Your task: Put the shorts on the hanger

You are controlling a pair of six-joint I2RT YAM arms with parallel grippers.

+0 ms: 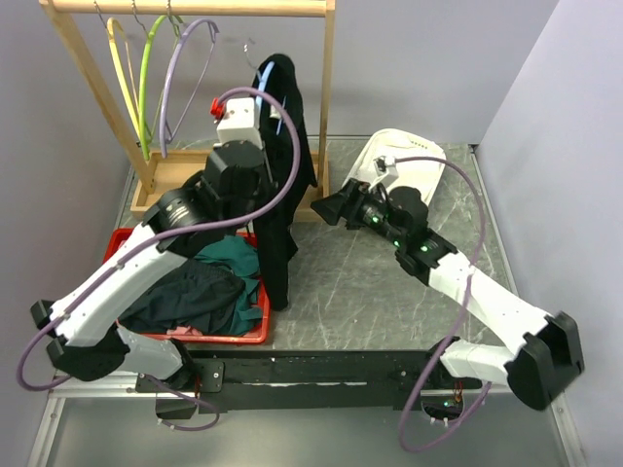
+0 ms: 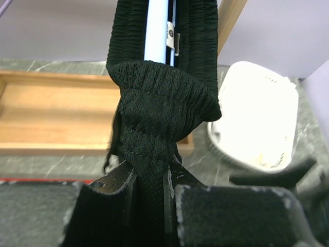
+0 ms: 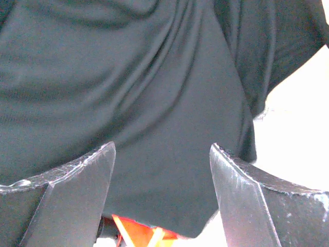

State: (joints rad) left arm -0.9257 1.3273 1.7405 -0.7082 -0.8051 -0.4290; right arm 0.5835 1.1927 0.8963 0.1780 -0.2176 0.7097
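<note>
The black shorts [image 1: 282, 185] hang draped over the light blue hanger [image 1: 265, 83], its hook not yet on the wooden rack, reaching down to the table. In the left wrist view the hanger's blue bar [image 2: 157, 31] runs between two folds of the shorts' waistband [image 2: 159, 103]. My left gripper [image 1: 255, 161] [image 2: 150, 190] is shut on the bunched waistband just under the hanger. My right gripper [image 1: 336, 209] [image 3: 162, 159] is open, its jaws wide apart, close to the right side of the hanging shorts [image 3: 144, 92] without touching them.
A wooden rack [image 1: 195, 8] holds yellow, green and lilac hangers [image 1: 185, 68] at the back left. A red bin [image 1: 248, 336] with teal, dark and pink garments sits under my left arm. A white tray [image 1: 419, 165] lies behind the right gripper.
</note>
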